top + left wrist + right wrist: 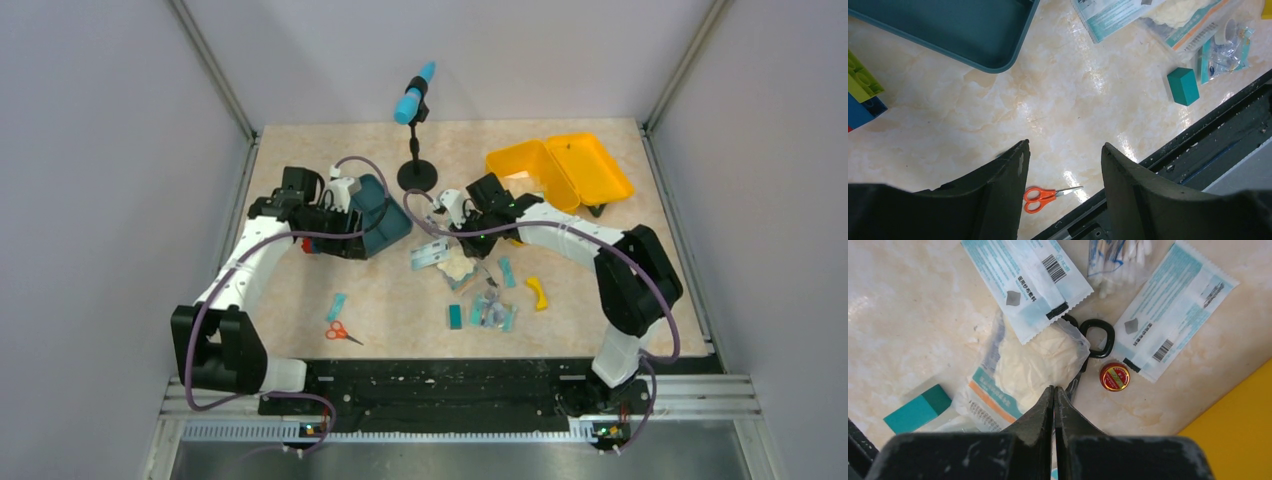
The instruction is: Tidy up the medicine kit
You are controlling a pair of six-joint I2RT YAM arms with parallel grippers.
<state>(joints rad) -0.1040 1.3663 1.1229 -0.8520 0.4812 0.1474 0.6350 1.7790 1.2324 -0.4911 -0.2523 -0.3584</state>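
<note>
1. While the medicine kit [560,170] is lying open at the far right of the table [400,300], its lid spread flat beside the box, its dark teal insert tray [385,215] is sitting well apart from it, left of centre.
2. The left gripper [1065,155] is hanging over bare table just beside the tray, its jaws standing apart and holding nothing. In its wrist view, orange scissors [1045,196] are lying flat near the table's near edge.
3. The right gripper [1054,390] is pointing down over the heap of supplies in the middle of the table, its jaws pressed together. Its tips are sitting over the edge of a clear bag of white wadding [1033,360]; I cannot tell whether they are pinching the film.
4. A sealed blue-and-white packet [1023,280] is overlapping that bag's far end, and a second packet [1168,325] is lying to its right.
5. Between them, a black scissor handle [1096,337] is poking out, with a red round tin [1114,376] just beside it.
6. A teal block [918,409] is lying near the bag's left side.
7. A small yellow curved piece [539,292] is lying right of the heap, apart from the kit.
</note>
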